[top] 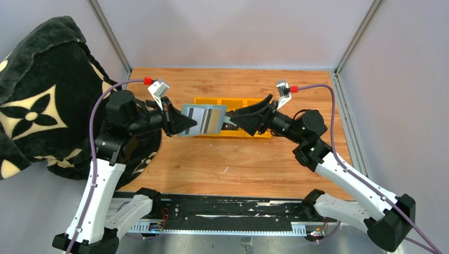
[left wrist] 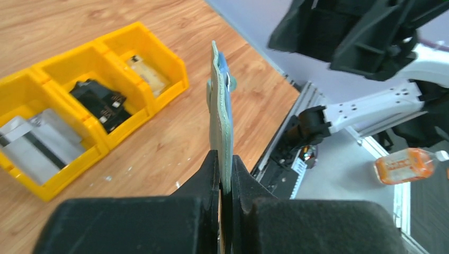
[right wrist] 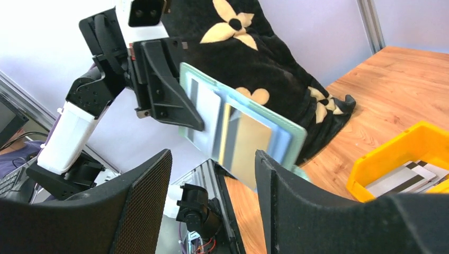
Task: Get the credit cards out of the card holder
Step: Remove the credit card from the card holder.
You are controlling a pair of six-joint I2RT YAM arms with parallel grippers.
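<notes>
Pinching the card holder (left wrist: 218, 111), left hand (left wrist: 225, 172) faces parted right hand (right wrist: 213, 156)

Wooden table (top: 254, 159) enclosed by plain pale grey walls (top: 233, 32) with slanting metal corner posts (top: 109, 34), a black blanket (top: 37, 63) with cream flower motifs draped over its left edge.

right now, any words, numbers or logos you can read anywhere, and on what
No text is readable in any view.
credit cards in the card holder: stripes only, no legible print.
orange bottle: label too blurred.
black cloth: flower motifs, no letters.
loose cards in the yellow tray: no legible print.
</notes>
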